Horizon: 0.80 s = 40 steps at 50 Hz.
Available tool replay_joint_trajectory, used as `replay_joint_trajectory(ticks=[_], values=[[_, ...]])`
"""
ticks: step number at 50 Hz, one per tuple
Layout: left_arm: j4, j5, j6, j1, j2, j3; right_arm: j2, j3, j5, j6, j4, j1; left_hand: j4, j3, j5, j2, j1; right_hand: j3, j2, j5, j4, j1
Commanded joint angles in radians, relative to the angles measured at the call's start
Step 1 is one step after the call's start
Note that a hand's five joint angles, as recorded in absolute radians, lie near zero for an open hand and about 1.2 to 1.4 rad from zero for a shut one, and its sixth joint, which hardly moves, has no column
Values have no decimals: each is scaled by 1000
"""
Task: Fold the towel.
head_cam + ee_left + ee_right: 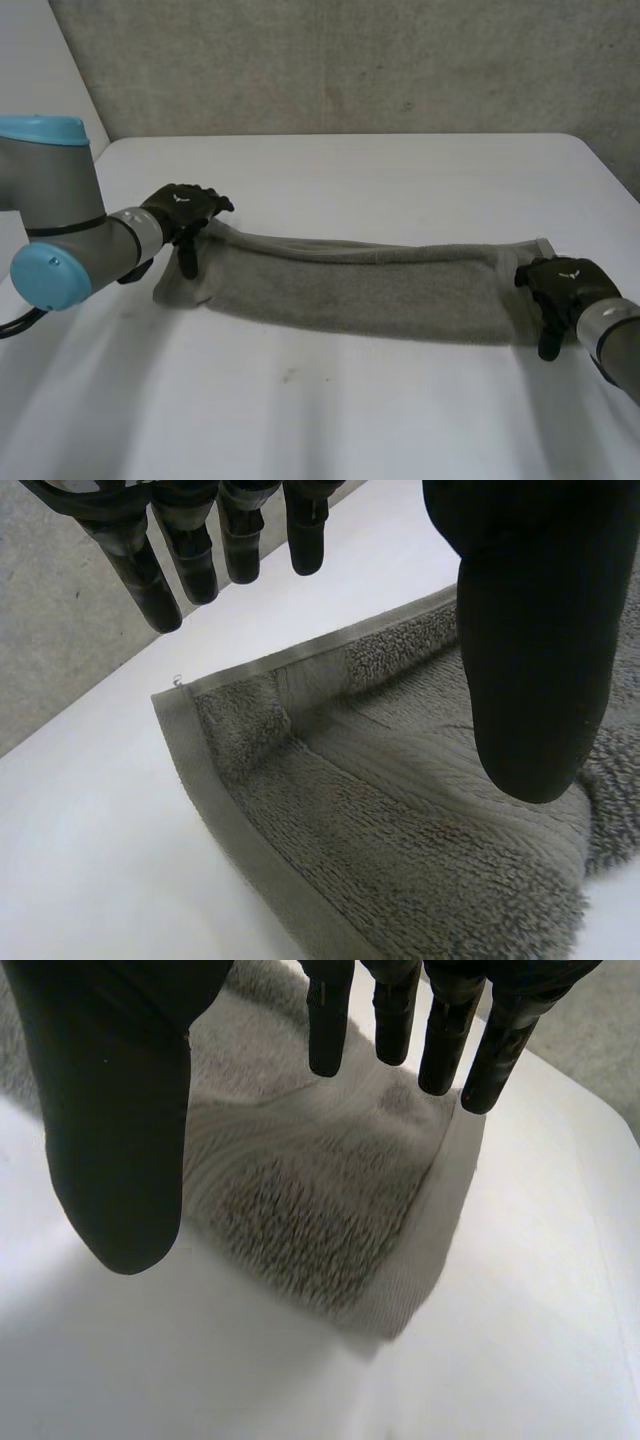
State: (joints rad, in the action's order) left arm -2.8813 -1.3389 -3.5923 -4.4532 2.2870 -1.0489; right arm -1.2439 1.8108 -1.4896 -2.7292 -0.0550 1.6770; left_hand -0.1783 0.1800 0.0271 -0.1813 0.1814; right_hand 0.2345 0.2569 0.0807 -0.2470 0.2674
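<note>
White table (350,170) in the head view carries the towel (350,290) as a long folded band across its middle, left robot hand (185,212) and right robot hand (560,285) at its ends; the left wrist view shows straight, empty fingers (190,560) over a corner, the right wrist view likewise, so we judge the next fold calls for pinching only the right end.

The thick grey left arm (62,205) has rounded light-blue caps and a silvery wrist ring. The matte black left hand (182,208) and right hand (563,284) each bear a small white mark.
</note>
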Motion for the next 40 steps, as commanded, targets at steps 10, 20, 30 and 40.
replay_joint_trajectory(ticks=[10, 20, 30, 40], values=[[-4, 4, 4, 0, -38, -51, 70, 78, -4, 55, -195, -42, -238, 236, 214, -235, 235, 410, 388, 390, -398, 377], [-4, 4, 4, -1, -43, -60, 84, 61, -24, 78, -235, -118, -223, 221, 200, -220, 220, 1162, 1139, 1141, -1149, 1129], [-4, 7, 4, -8, -86, -105, 24, -25, -50, 183, -217, -295, -203, 201, 179, -200, 199, 1162, 1139, 1141, -1149, 1129], [-4, 7, 4, -43, -139, -151, -11, -229, -64, 266, -143, -164, -156, 154, 132, -153, 152, 1162, 1139, 1141, -1149, 1129]])
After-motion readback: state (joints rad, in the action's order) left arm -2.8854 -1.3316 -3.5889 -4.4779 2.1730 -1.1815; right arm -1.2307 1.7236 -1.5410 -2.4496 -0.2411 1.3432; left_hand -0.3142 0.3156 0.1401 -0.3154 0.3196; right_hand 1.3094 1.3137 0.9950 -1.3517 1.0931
